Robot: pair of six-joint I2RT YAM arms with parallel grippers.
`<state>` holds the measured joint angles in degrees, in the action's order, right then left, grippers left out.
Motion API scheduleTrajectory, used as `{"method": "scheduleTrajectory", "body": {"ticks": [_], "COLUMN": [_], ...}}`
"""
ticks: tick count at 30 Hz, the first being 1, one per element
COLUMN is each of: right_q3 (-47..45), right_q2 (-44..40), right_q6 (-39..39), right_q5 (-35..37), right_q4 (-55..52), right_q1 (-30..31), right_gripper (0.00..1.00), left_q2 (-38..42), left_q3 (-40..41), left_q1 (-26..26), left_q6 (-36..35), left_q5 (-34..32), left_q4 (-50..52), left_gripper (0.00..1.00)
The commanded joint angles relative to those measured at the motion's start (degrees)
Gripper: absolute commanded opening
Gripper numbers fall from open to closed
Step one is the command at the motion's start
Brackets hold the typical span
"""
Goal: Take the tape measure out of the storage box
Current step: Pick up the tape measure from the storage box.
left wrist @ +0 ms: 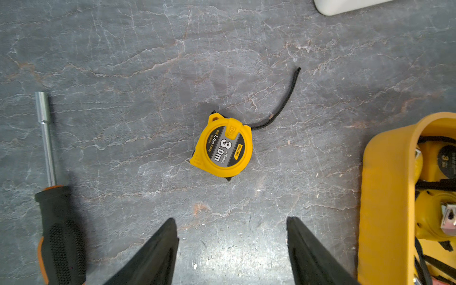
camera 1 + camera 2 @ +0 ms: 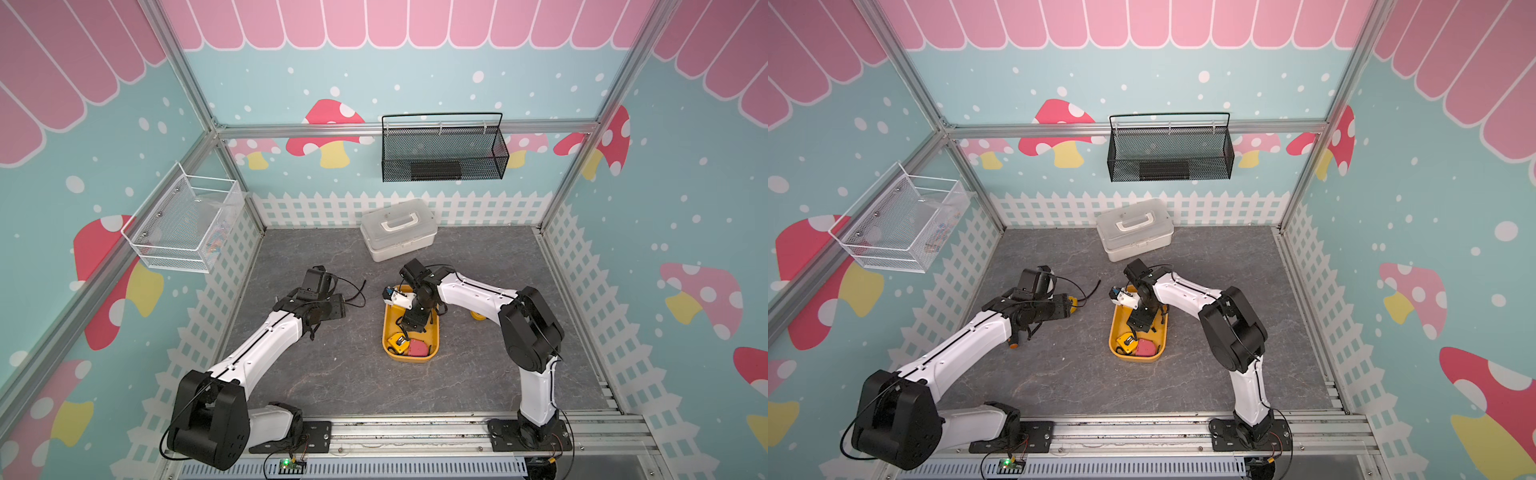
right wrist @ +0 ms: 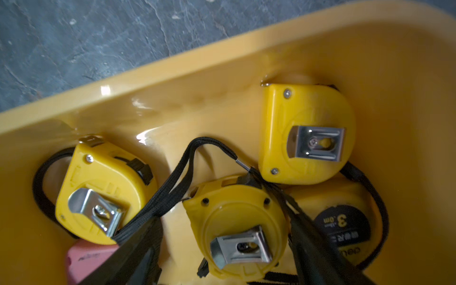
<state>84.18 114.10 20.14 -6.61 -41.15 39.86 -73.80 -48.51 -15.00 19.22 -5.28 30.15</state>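
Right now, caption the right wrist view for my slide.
Open right gripper straddles a clip-up tape measure inside the storage box.

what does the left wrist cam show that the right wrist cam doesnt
Left wrist only: a tape measure face up on the table, outside the storage box; a screwdriver; a white case corner. Right wrist only: the right gripper straddling the middle tape measure of four, clip up. Both: the box with tape measures inside, grey table.

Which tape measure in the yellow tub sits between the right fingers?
Start at the orange-yellow storage box. Inside it, in the right wrist view, take the middle tape measure, clip-side up between the right gripper's fingers. Its clip-up neighbours show shiny screws; it shows dark holes.
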Motion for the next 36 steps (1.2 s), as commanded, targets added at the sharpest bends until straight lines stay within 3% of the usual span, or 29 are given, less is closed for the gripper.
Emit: {"method": "scheduleTrajectory", "body": {"ticks": [1,19,36], "right_q3": [1.01,-7.20,-2.63], "right_q2": [1.11,-6.52,-0.65], "right_q6": [0.34,-0.81,-0.54], "right_q5": [0.24,1.31,0.65], "right_q4": [-0.29,-0.78,-0.93], "right_q1": [0.44,0.49,0.52], "right_gripper": [0.81,0.78,0.80], "left_q2": [0.68,-0.28,-0.06], "left_q3": [0.61,1.05,1.06], "left_q1": [0.49,0.50,0.50], "left_q6": [0.79,1.38,1.38], "left_q5": [1.00,1.45,1.89], "left_q4": [-0.63,-0.92,-0.91], "left_gripper": [0.71,0.71,0.72]}}
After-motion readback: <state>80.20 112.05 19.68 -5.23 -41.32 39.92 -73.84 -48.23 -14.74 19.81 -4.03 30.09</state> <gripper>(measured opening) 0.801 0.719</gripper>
